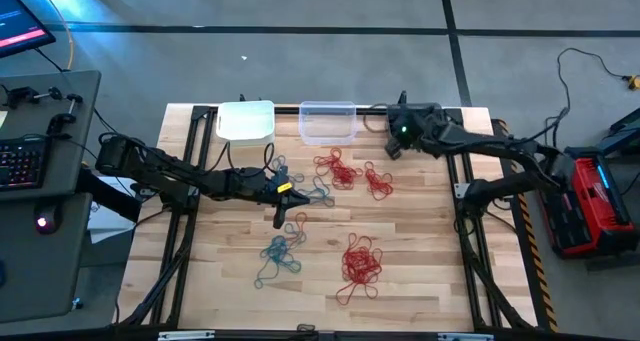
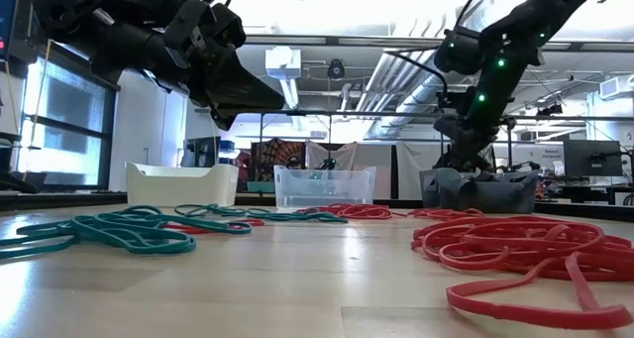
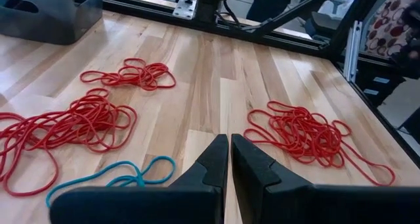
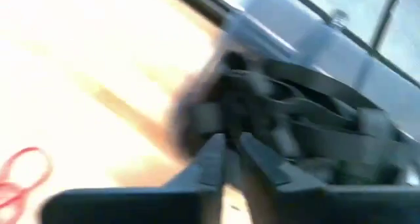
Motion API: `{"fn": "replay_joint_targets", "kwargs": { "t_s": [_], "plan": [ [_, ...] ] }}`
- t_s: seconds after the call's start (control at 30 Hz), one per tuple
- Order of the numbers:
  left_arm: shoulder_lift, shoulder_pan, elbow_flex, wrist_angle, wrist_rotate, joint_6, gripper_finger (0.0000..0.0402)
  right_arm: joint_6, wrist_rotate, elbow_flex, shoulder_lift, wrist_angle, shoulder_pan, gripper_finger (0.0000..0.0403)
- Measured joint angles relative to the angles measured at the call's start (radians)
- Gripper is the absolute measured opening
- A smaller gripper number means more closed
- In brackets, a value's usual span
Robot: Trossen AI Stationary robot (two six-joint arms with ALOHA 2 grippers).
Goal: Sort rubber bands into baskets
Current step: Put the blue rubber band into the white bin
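step: my right gripper (image 4: 226, 159) nearly closed, empty, over grey basket (image 2: 475, 189) | left gripper (image 3: 228, 161) pressed together, empty, mid-table | next: fetch red bands (image 1: 360, 264)

You are looking at a robotics lab in an open industrial hall. The wooden table (image 1: 420, 241) sits in a black metal frame on a grey floor marked with dark tape lines. A keyboard (image 1: 20, 163) and monitor (image 1: 18, 21) occupy a desk beside it. Exposed ceiling ducts (image 2: 396, 75), distant workstation screens (image 2: 590, 158) and a red equipment case (image 1: 588, 203) complete the setting.
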Motion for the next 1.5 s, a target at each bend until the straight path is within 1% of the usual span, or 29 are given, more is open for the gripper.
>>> {"fn": "replay_joint_targets", "kwargs": {
  "t_s": [0.03,0.07,0.17,0.3,0.43,0.63,0.83,0.93,1.03,1.23,1.37,1.43,1.5],
  "plan": [
    [0.0,0.0,0.0,0.0,-0.002,0.0,0.001,0.0,0.0,-0.014,0.0,0.025,0.028,0.0014],
    [0.0,0.0,0.0,0.0,-0.004,0.0,0.001,0.003,0.0,-0.025,0.0,0.048,0.059,0.0011],
    [0.0,0.0,0.0,-0.017,-0.038,0.0,0.001,0.03,0.0,-0.039,0.0,0.101,0.152,0.0018],
    [0.0,0.0,0.0,-0.071,-0.084,0.001,0.001,0.054,0.003,-0.041,0.0,0.178,0.286,0.0003],
    [0.0,0.0,0.0,-0.113,-0.115,0.011,0.001,0.055,0.003,-0.041,0.0,0.281,0.4,0.0004],
    [0.0,0.001,0.0,-0.114,-0.119,0.03,0.001,0.07,0.004,-0.041,0.0,0.387,0.528,0.0001],
    [-0.001,0.021,0.0,-0.114,-0.118,0.037,0.001,0.053,0.004,-0.041,0.0,0.403,0.641,0.0],
    [-0.008,0.04,0.0,-0.119,-0.104,0.035,0.001,0.042,0.005,-0.041,0.005,0.419,0.683,0.0],
    [-0.028,0.064,0.0,-0.171,-0.101,0.027,0.001,0.026,0.006,-0.041,0.029,0.457,0.714,0.0],
    [-0.102,0.11,0.0,-0.339,-0.114,0.027,0.001,0.023,0.005,-0.041,0.154,0.578,0.722,0.0],
    [-0.148,0.125,0.0,-0.461,-0.126,0.028,0.001,-0.018,0.005,-0.041,0.244,0.693,0.723,0.0],
    [-0.163,0.13,0.0,-0.523,-0.146,0.028,0.001,-0.034,0.003,-0.041,0.274,0.753,0.723,0.0],
    [-0.173,0.132,0.0,-0.586,-0.19,0.023,0.001,-0.058,0.003,-0.041,0.289,0.794,0.722,0.0]
  ]
}}
